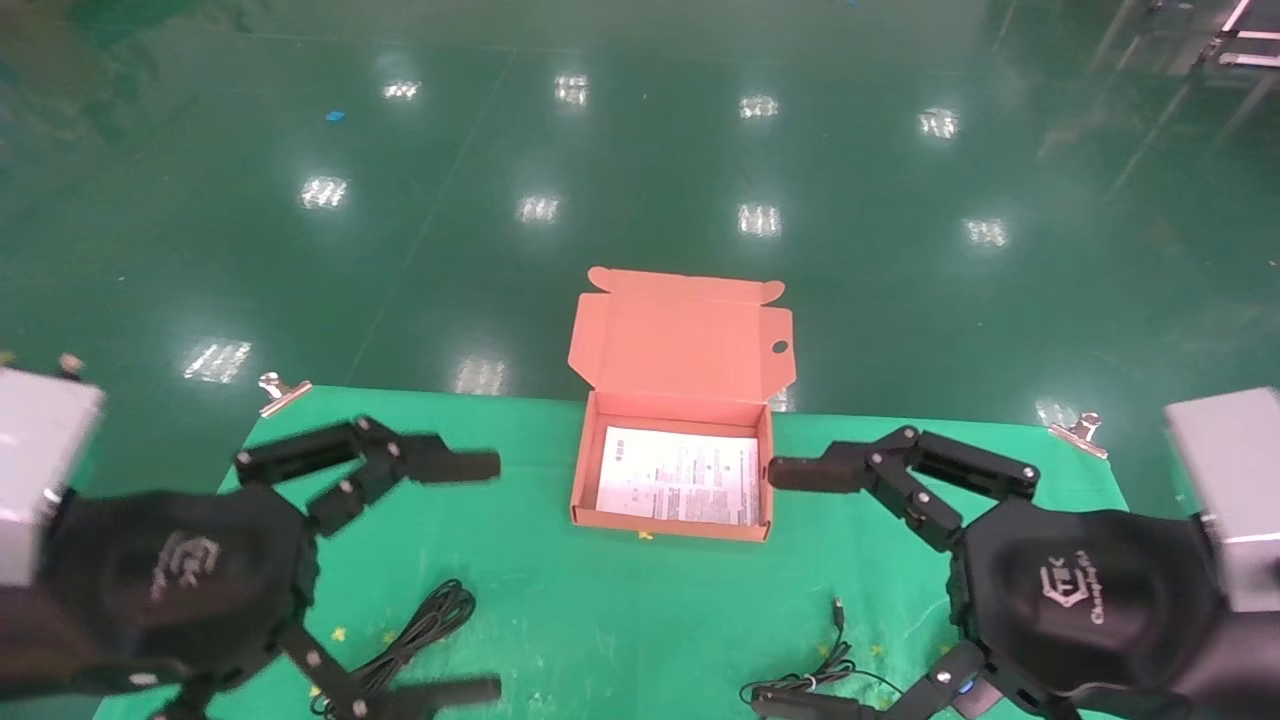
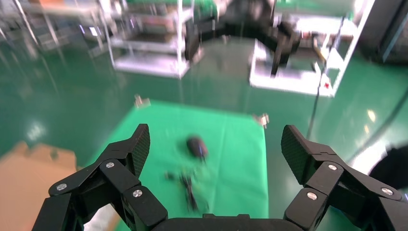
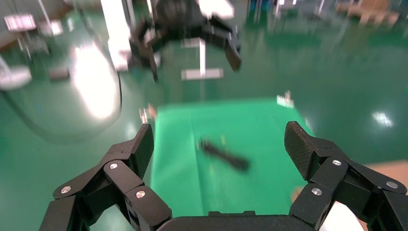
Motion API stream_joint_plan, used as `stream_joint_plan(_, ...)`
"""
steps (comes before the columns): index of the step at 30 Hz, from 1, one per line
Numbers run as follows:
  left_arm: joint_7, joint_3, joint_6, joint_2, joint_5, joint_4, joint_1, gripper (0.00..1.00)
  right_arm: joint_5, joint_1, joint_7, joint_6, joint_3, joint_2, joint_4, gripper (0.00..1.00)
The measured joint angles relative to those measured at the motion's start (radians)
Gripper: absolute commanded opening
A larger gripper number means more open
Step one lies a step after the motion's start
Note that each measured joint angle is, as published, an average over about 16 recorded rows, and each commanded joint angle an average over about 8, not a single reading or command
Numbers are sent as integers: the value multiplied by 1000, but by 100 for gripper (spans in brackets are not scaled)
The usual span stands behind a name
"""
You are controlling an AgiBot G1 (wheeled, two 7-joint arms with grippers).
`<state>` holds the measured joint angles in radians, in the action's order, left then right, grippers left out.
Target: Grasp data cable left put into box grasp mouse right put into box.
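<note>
The salmon-orange box [image 1: 586, 470] stands open at the middle of the green mat, lid flap up, with a printed sheet [image 1: 680, 475] inside. The data cable [image 1: 420, 625] lies in a loose black bundle near the front left; it also shows blurred in the right wrist view [image 3: 223, 156]. My left gripper [image 1: 480, 578] is open and empty above the cable. The mouse [image 2: 196, 147] shows in the left wrist view with its cord [image 2: 187, 185]; in the head view the cord [image 1: 820, 670] and part of the mouse show, beside my open, empty right gripper [image 1: 785, 588].
The green mat [image 1: 650, 620] is held by metal clips at its far left corner [image 1: 283, 390] and far right corner [image 1: 1078, 432]. Beyond it is shiny green floor. White shelving [image 2: 144, 53] stands in the background of the left wrist view.
</note>
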<state>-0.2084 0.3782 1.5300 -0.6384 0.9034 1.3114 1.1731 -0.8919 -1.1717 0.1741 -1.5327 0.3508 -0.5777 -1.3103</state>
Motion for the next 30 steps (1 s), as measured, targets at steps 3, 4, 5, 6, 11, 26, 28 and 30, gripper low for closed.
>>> stream_joint_plan(3,-10,64,14,-17,96,10,57,100,-105,-72,-19,-18,71,8,-12,100)
stream_joint_plan(4,-13,88,18,-23,131,13,78,100,-145,-99,-27,-24,99,9,-16,100)
stream_joint_plan(5,-16,112,21,-29,167,15,99,100,-186,-127,-36,-29,130,10,-19,100)
stream_joint_plan(6,-19,136,24,-35,202,17,119,100,-228,-156,-45,-34,162,10,-23,100)
stream_joint_plan(11,-27,249,26,-69,365,23,204,100,-430,-299,-103,-50,339,-6,-34,100)
stream_joint_plan(26,-46,429,-103,-163,750,16,233,100,-796,-454,-228,19,661,-101,-40,100)
stream_joint_plan(28,-58,446,-128,-177,802,12,223,100,-830,-448,-235,39,677,-113,-40,100)
stream_joint_plan(30,-75,461,-154,-191,854,7,212,100,-862,-437,-242,61,690,-124,-40,100)
